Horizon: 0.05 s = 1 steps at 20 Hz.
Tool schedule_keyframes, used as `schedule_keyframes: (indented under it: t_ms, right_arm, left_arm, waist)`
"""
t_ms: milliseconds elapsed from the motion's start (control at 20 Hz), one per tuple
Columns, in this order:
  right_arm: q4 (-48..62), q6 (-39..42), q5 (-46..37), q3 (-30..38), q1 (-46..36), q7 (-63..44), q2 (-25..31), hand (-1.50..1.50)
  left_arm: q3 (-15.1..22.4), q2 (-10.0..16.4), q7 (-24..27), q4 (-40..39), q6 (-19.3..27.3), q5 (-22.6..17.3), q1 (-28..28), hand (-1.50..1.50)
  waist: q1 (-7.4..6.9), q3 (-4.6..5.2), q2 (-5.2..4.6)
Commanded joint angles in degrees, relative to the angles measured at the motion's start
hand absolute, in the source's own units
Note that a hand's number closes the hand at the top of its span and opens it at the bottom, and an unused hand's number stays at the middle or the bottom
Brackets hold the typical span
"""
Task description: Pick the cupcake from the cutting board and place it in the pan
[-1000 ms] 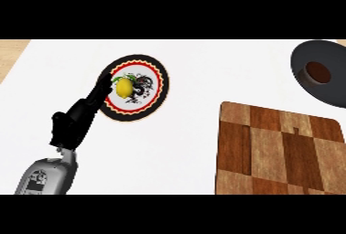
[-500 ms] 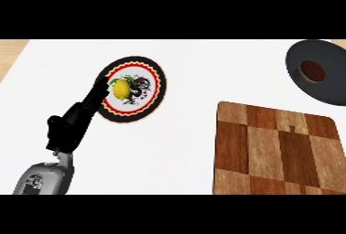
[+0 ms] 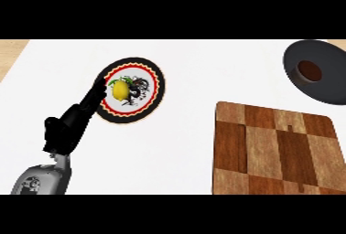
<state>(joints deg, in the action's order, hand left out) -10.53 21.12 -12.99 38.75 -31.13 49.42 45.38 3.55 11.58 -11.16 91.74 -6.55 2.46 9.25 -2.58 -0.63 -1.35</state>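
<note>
Barely any change: fingers (image 3: 88,103) of left hand (image 3: 64,130) straight, holding nothing, tips over left rim of plate (image 3: 152,98), same pose as a second ago. Lemon (image 3: 120,89) on plate just beside them. Right hand out of sight. Cutting board (image 3: 277,151) carries no cupcake; cupcake (image 3: 310,70), small brown round, sits inside pan (image 3: 324,89) at far right of table (image 3: 202,59). Whole scene only drifted slightly in view. Placing looks already done, nothing left to carry

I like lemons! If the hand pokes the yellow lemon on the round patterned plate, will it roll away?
Probably: the yellow lemon looks rounded, so a nudge may roll it. The round patterned plate looks flat, so little would stop it.
</note>
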Motion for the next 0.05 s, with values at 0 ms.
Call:
schedule_keyframes:
  t_ms: [0]
  right_arm:
    - [-0.11,4.28,0.41,0.24,1.68,5.84,-0.10,-1.50]
  left_arm:
    - [0.67,-1.14,-1.14,0.31,0.54,0.16,0.45,0.00]
  waist:
    - [0.02,-0.01,0.02]
